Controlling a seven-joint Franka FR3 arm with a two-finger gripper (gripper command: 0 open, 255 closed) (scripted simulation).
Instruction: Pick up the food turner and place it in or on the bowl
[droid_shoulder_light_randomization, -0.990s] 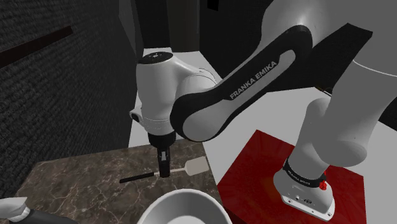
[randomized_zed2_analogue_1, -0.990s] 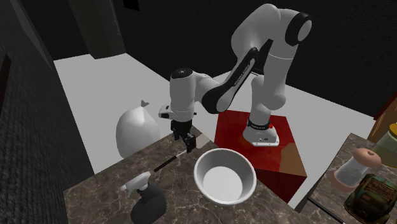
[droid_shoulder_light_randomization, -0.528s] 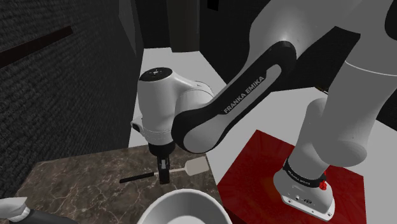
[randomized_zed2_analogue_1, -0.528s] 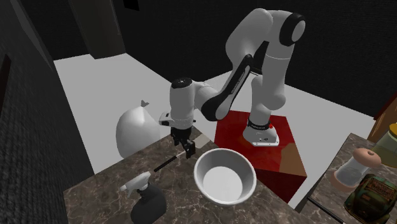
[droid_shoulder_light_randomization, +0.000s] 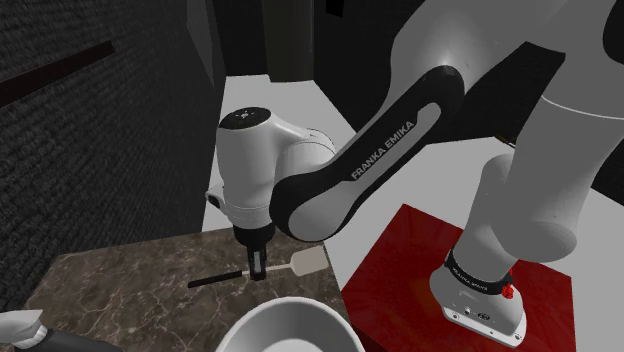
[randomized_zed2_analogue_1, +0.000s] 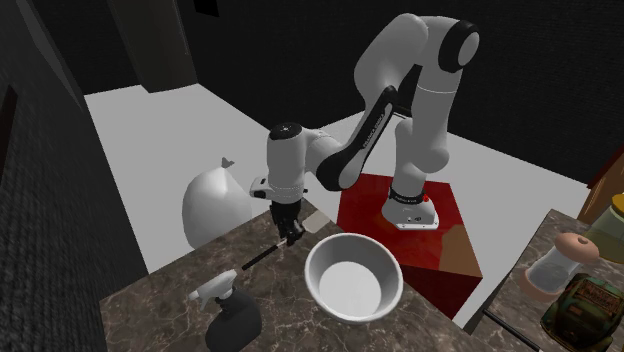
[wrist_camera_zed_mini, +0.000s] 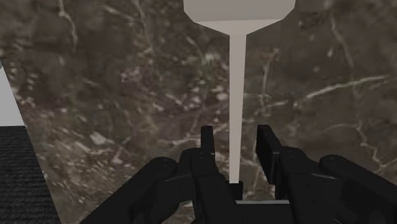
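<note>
- Jaws of gripper stood apart, straddling shaft of food turner, no contact seen.
- Turner lay flat on marbled counter, near bowl.

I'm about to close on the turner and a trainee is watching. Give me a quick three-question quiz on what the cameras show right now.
1. Fill in: in the second exterior view, the round white bowl stands to the ___ of the all-black two-finger gripper.
2. True or false: the gripper is shut on the pale flat-bladed, black-handled food turner.
3. The turner lies: A) in the bowl; B) on the dark veined marble counter; C) lifted clear of every surface.

Key: 1 right. 2 false: the fingers stand apart on either side of its thin shaft. 3 B.
</note>
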